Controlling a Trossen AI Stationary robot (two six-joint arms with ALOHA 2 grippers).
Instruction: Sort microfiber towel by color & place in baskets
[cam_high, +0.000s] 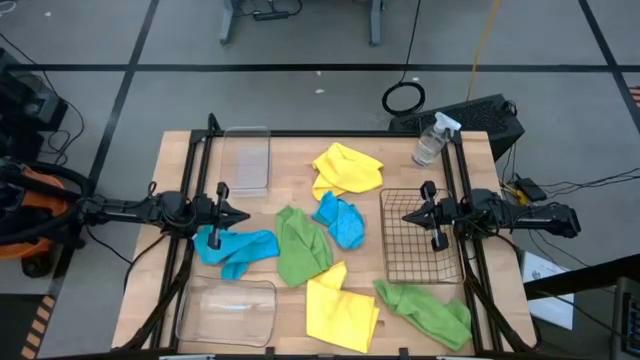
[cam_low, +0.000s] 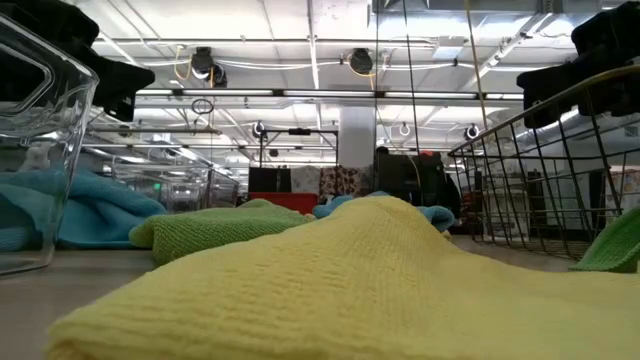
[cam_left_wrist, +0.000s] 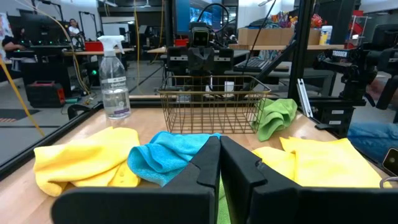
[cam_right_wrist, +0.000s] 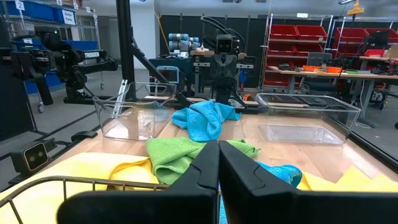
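Wood table (cam_high: 290, 150) held 6 towels (cam_high: 303, 245) (blue, green, yellow), 2 clear tubs (cam_high: 247, 160), wire basket (cam_high: 420, 240), spray bottle (cam_high: 432, 140).

Six microfiber towels (two blue (cam_high: 236, 249), two green (cam_high: 301, 245), two yellow (cam_high: 346, 169)), two clear tubs (cam_high: 246, 159), one wire basket (cam_high: 420, 236), one spray bottle (cam_high: 432, 140).

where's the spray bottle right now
In the high view the spray bottle stands at the table's far right corner, just beyond the wire basket.
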